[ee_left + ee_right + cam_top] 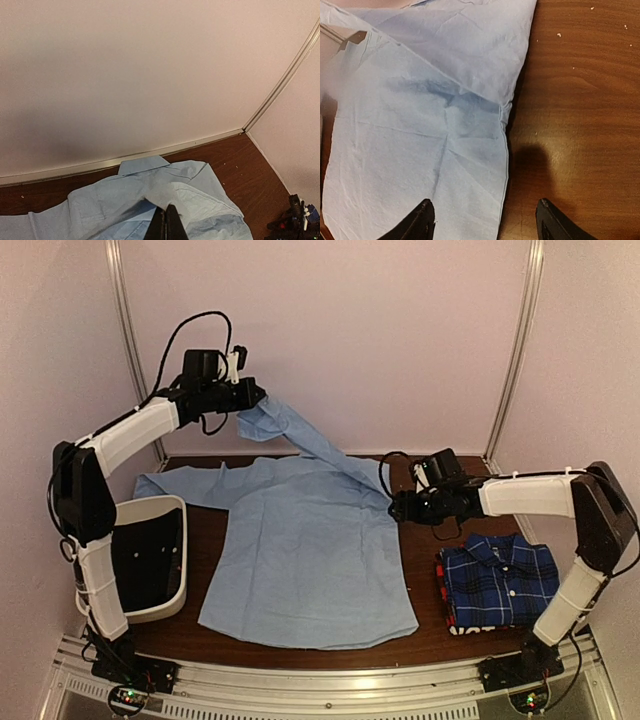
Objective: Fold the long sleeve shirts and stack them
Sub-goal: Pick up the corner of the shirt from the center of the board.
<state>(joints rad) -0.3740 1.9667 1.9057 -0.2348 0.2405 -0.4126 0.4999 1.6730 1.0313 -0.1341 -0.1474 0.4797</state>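
Note:
A plain light blue long sleeve shirt (305, 560) lies spread flat on the brown table (425, 630). One of its sleeves (300, 440) rises to my left gripper (260, 400), which hangs high near the back wall, shut on the sleeve end. In the left wrist view the shut jaws pinch the cloth (165, 197) at the bottom edge, with the collar (142, 164) above them in the picture. My right gripper (397, 508) stands open over the shirt's right side seam (506, 165), one finger (422, 222) above cloth and the other above wood. A folded plaid shirt (502, 578) rests on a red-and-black one (447, 608) at the right.
A white bin with black lining (150, 555) stands at the left table edge beside the left arm. Walls and metal corner posts (513, 350) close in the back and sides. A metal rail (330, 680) runs along the near edge.

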